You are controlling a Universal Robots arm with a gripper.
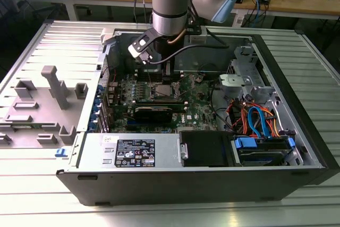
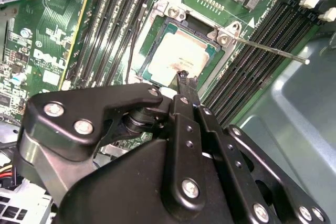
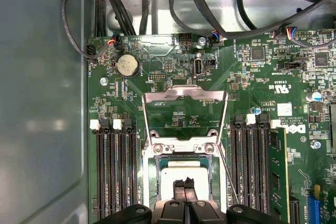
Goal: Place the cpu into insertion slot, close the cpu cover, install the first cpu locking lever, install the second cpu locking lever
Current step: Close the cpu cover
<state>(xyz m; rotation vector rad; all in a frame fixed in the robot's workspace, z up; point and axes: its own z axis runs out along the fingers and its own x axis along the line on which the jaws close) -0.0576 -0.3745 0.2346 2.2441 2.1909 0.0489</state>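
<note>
Insertion slot [image 3: 151,174] uncovered from above — cpu cover [image 3: 184,96] raised at one edge, memory slots [image 3: 115,177] flanking both sides.

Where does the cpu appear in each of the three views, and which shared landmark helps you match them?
Exterior view: the cpu lies directly under the arm, small here.
Second wrist view: the cpu is a pale square in the slot, just past the fingertips.
First wrist view: the cpu sits partly behind the fingertips.
Shared landmark: long black memory slots flank it.

your gripper [image 3: 184,183] hovers fingers together over the cpu [image 3: 168,178], seated in the insertion slot [image 3: 150,182]; cpu cover [image 3: 184,95] open.
</note>
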